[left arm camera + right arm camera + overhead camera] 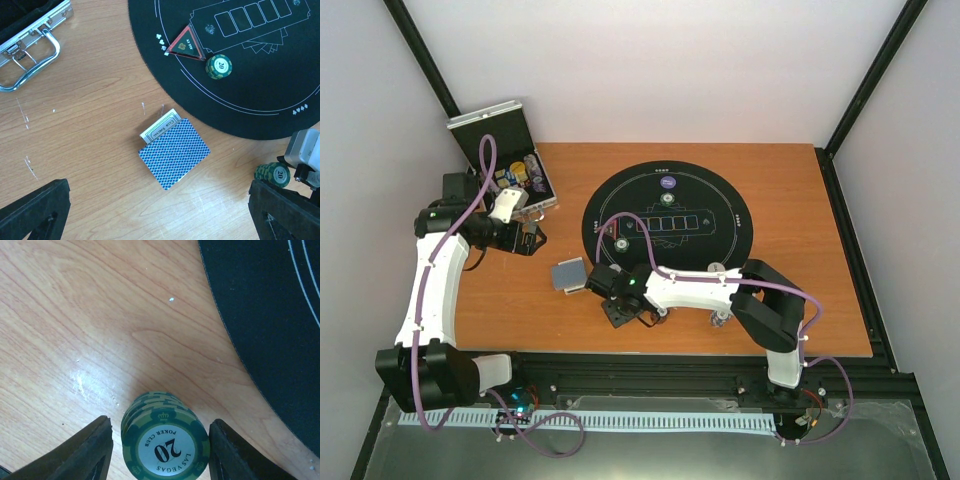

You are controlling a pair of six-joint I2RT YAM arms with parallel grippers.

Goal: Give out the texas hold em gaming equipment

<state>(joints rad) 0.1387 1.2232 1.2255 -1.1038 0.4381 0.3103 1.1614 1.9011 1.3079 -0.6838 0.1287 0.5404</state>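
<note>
The right tool [159, 432] straddles the green chip stack [165, 445], jaws apart, not yet gripping. The stack stands on the bench [75, 315] by its near edge, just off the mat [270, 315]. Centre it and squeeze evenly, low enough to catch every chip. The left tool [160, 212] hangs released.

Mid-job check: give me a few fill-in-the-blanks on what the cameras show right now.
1. The right gripper straddles chips coloured ___.
2. The top chip's face reads ___.
3. The left gripper has its jaws ___.
4. The deck lies face ___.
Missing words: green; 20; open; down.
</note>
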